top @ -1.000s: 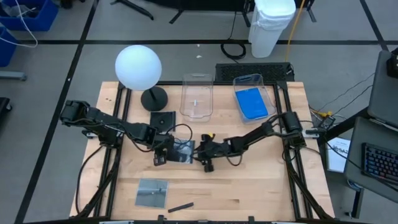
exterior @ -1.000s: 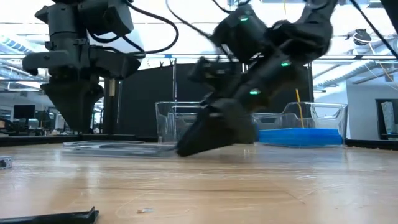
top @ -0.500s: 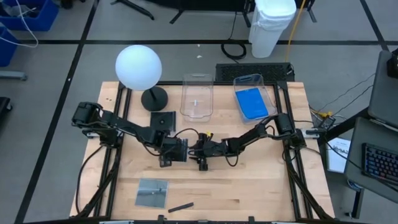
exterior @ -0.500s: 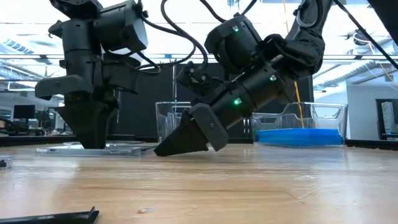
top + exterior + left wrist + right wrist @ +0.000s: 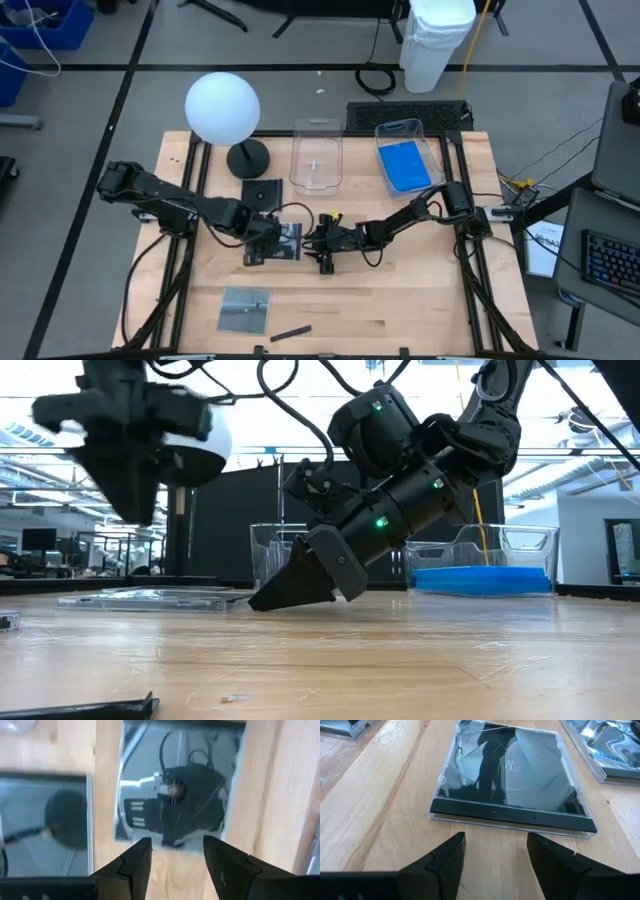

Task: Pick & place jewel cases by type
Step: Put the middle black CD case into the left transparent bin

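Mid-desk, both pincers stand released, left pincer above and right pincer beside the dark jewel case.

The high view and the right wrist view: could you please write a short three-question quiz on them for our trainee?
1. True or false: a blue jewel case lies in the clear tub nearer the right arm.
2. Choose: the right pincer is A) open, facing a dark jewel case; B) shut on that case; C) holding a stick.
3. Count: how many jewel cases lie on the wood outside the tubs?

Key: 1 true; 2 A; 3 three.
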Robot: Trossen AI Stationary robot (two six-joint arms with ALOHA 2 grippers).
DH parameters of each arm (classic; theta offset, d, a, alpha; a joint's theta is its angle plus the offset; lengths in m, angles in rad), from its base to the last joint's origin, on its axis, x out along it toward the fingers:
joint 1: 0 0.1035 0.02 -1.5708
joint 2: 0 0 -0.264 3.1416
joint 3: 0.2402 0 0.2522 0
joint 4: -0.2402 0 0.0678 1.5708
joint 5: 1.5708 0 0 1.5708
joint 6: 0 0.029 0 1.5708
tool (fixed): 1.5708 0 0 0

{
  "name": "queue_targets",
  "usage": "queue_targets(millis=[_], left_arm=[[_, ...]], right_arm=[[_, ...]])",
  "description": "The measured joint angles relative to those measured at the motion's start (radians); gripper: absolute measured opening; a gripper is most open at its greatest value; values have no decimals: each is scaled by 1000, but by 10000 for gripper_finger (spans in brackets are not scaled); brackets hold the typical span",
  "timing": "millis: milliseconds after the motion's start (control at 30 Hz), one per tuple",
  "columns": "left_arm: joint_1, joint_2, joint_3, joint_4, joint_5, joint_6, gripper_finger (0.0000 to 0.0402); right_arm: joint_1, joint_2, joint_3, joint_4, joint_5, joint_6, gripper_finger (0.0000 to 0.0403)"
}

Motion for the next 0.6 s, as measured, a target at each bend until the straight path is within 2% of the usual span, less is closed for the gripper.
queue_targets(millis=[133, 300, 600], left_arm=[[-6, 1, -71, -83, 32, -103, 184], [-6, 1, -203, -25, 82, -200, 184], [3, 0, -387, 390, 73, -188, 184]], right_arm=[[0, 0, 0, -4, 0, 0, 208], [0, 0, 0, -5, -1, 1, 208], [0, -1, 0, -12, -3, 36, 208]])
